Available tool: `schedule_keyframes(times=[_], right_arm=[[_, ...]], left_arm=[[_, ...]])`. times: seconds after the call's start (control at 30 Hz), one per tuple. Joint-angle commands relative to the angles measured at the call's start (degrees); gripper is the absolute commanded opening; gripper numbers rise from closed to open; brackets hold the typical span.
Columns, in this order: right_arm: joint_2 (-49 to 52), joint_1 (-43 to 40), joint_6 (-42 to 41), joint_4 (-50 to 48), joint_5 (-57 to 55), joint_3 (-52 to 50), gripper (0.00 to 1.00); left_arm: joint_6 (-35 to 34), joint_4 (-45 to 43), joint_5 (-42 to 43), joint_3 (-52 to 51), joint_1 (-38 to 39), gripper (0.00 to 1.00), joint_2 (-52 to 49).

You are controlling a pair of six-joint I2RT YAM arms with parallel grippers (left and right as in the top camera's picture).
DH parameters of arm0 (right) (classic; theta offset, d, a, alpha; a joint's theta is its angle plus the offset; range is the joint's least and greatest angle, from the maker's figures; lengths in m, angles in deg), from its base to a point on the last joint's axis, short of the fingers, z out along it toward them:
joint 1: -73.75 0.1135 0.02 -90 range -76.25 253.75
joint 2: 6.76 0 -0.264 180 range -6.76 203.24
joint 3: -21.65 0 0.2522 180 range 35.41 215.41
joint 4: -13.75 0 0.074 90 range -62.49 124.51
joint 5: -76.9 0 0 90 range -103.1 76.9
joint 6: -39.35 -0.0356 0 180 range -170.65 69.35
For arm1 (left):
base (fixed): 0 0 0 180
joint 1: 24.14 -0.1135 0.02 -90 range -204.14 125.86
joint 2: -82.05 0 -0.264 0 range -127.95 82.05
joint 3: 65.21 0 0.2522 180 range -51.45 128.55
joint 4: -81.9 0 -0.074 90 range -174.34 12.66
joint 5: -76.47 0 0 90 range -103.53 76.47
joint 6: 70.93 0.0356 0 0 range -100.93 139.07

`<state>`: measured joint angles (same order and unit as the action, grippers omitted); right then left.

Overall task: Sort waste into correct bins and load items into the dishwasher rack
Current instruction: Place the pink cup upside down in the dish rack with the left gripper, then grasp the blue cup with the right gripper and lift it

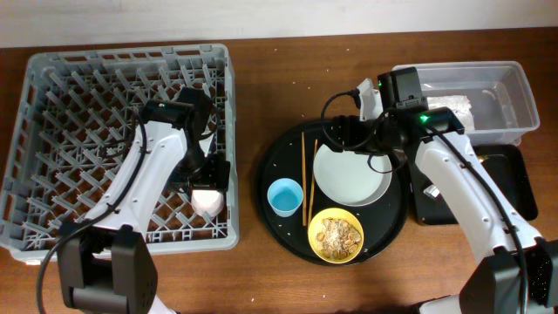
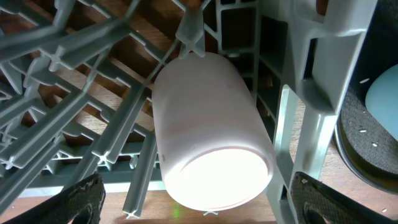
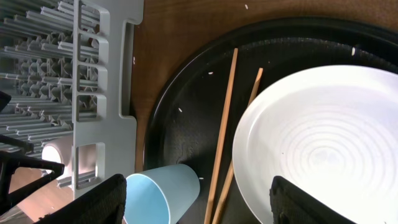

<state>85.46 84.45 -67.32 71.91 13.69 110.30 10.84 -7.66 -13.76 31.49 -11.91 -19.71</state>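
No text, label, brand, number or sign is legible on the rack [image 1: 122, 54], tray [image 1: 279, 166] or tub [image 1: 526, 96].

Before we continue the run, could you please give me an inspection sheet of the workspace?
Surface: brown wooden table.
Job's things: pink cup in dishwasher rack; plate, blue cup, chopsticks, yellow bowl with scraps on round black tray; clear tub, shallow black tray at right.
Clutter: nothing seen.
Pincers: left pincer open at pink cup; right pincer open above round tray.
Cables: black cable looping by right wrist.
Surroundings: pale wall behind.
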Motion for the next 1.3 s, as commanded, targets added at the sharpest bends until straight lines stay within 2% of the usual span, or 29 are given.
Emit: schedule_keyframes(times=[0.0, 0.13, 0.27, 0.37, 0.47, 0.57, 0.7, 0.8, 0.9, 0.93, 1.0, 1.1, 1.2, 1.27], right_arm=[[0.2, 0.2, 0.4, -0.1, -0.8, 0.3, 0.75], [-0.3, 0.2, 0.8, 0.2, -0.5, 0.3, 0.73], [-2.4, 1.2, 0.8, 4.0, -0.5, 0.3, 0.73], [-1.0, 7.4, -0.2, 5.5, -2.7, 0.3, 0.72], [1.1, 14.1, -5.7, 5.3, -11.5, 0.3, 0.68], [4.2, 18.3, -11.8, 4.7, -17.1, 0.3, 0.58], [10.5, 20.6, -13.5, 4.4, -16.6, 0.3, 0.4], [12.5, 21.4, -13.9, 4.3, -16.5, 0.3, 0.28], [12.5, 21.5, -13.9, 4.3, -16.5, 0.3, 0.08], [12.5, 21.5, -13.9, 4.3, -16.5, 0.3, 0.04], [11.0, 21.0, -13.6, 4.3, -13.7, 0.8, 0.04], [2.5, 17.4, -9.2, 3.6, -7.5, 4.3, 0.04], [-7.1, 9.7, -4.4, -5.5, 5.7, 4.8, 0.04], [-8.3, 6.7, -2.7, -14.0, 17.4, 4.8, 0.04]], left_arm=[[-0.1, 0.3, 0.5, 3.3, 0.1, 0.93, -0.3], [0.0, 2.7, 3.0, 10.5, 0.4, 0.9, -0.3], [0.2, -0.1, 7.2, 13.0, 1.7, 0.9, -0.2], [0.2, -5.4, 12.6, 13.4, 1.5, 0.9, -0.2], [2.4, -8.2, 19.6, 15.2, -0.5, 0.92, -0.1], [7.4, -9.7, 31.4, 15.8, -4.7, 0.95, -0.1], [14.0, -10.1, 45.5, 15.7, -11.7, 0.95, -0.1], [14.4, -10.1, 48.1, 15.7, -14.1, 0.95, -0.1], [14.4, -10.1, 49.0, 15.7, -14.5, 0.95, -0.2], [14.4, -10.1, 49.4, 15.7, -14.5, 0.95, -0.1], [14.4, -10.1, 53.4, 15.7, -14.6, 0.95, -0.1], [15.5, -10.0, 64.8, 15.7, -16.2, 0.96, -0.1], [19.5, -10.0, 80.6, 15.7, -17.7, 0.99, -0.1], [20.6, -10.0, 86.7, 15.7, -17.8, 0.99, -0.1]])
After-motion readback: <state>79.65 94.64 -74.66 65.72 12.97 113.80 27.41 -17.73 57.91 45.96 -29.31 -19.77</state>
